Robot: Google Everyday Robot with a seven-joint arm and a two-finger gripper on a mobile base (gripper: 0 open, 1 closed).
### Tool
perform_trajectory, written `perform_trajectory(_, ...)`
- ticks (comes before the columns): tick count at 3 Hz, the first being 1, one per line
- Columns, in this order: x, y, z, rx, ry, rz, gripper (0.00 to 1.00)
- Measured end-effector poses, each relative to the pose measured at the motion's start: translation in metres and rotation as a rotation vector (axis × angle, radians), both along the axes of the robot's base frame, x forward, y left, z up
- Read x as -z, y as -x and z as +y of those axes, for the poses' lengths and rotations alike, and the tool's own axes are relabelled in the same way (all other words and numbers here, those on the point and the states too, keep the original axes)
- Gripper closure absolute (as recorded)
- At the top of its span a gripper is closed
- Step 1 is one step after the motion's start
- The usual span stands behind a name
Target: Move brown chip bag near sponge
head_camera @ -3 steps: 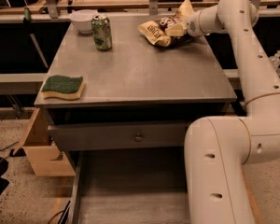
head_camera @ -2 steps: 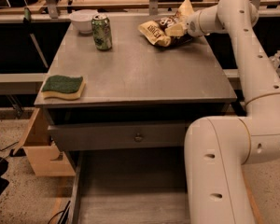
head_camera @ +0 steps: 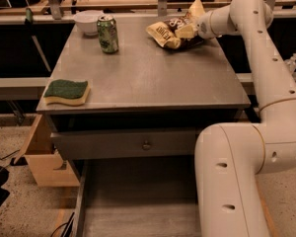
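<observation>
The gripper [head_camera: 189, 25] sits at the far right corner of the surface [head_camera: 148, 75], right against the brown chip bag [head_camera: 166, 33], which lies crumpled directly at the jaws. The jaws are shut; whether they are clamped on it, I cannot tell. The sponge [head_camera: 66, 91] lies well apart from the jaws, at the near left edge. A green can [head_camera: 108, 33] stands off to their left. The bag is probably light, soft and slippery foil that gives when squeezed, so a pinch on a crimped end or a raised fold should hold best.
</observation>
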State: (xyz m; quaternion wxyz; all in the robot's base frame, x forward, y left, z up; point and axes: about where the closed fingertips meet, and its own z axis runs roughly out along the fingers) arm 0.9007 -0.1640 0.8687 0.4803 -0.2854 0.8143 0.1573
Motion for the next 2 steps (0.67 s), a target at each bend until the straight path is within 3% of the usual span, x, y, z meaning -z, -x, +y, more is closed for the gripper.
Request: perform_trajectory(2,-0.0006,0.0002,0.0,0.0,0.0,0.0,1.0)
